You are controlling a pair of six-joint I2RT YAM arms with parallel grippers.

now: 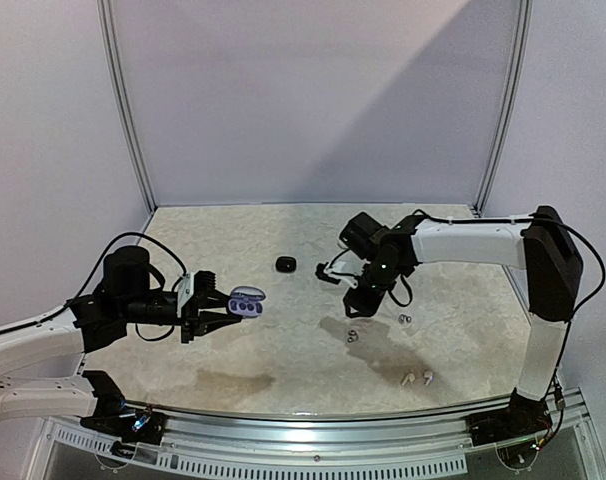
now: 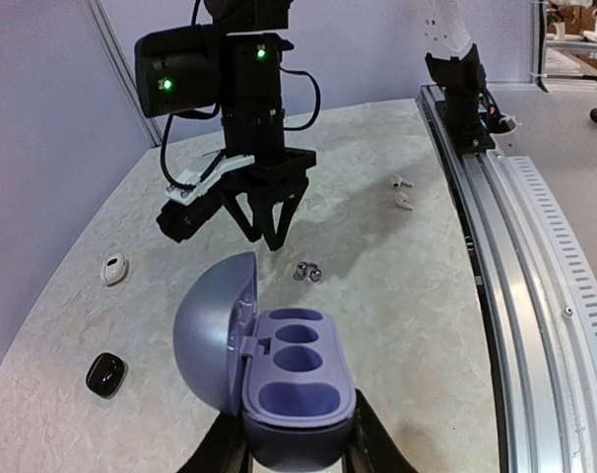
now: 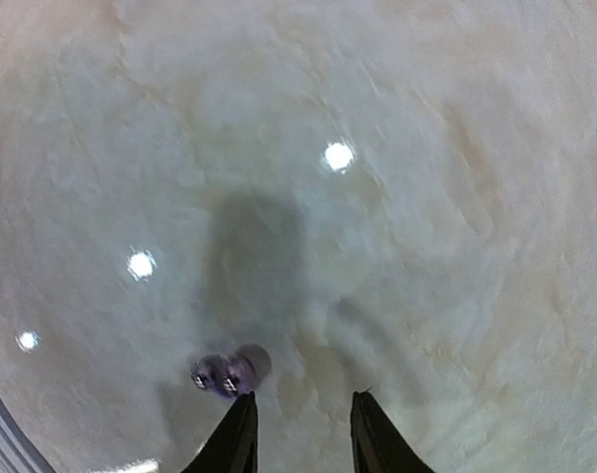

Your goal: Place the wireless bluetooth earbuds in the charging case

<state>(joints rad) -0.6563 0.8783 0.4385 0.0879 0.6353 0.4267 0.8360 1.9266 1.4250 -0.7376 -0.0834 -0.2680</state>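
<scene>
Left claw (image 2: 297,455) pinches the charging case (image 2: 298,379) from both sides at its base and holds it up off the table (image 1: 283,370). The case is open, with its lid (image 2: 215,330) swung to one side. All four wells are visible with nothing in them.

Right claw (image 3: 298,434) points down at the table, fingers (image 3: 234,439) parted with a clear gap and nothing between them. Its shadow falls on the table ahead.

Purplish earbuds (image 3: 230,372) lie on the table as a touching pair, metal tips showing. In the right wrist view they sit just outside the left-hand finger, not in the gap. From above, the pair (image 1: 352,335) is just nearer the arm bases than the right claw (image 1: 358,298), well apart from the case (image 1: 246,300).

White stemmed earbuds (image 1: 415,379) lie on the table close to the near edge, right side. Another tiny pair (image 1: 404,318) lies between them and the right claw; too small to tell the colour.

Small black item (image 1: 285,264) sits mid-table, between the two claws and further back. The left wrist view also shows a small white item (image 2: 114,268) on the table near it; can't tell what either is.
</scene>
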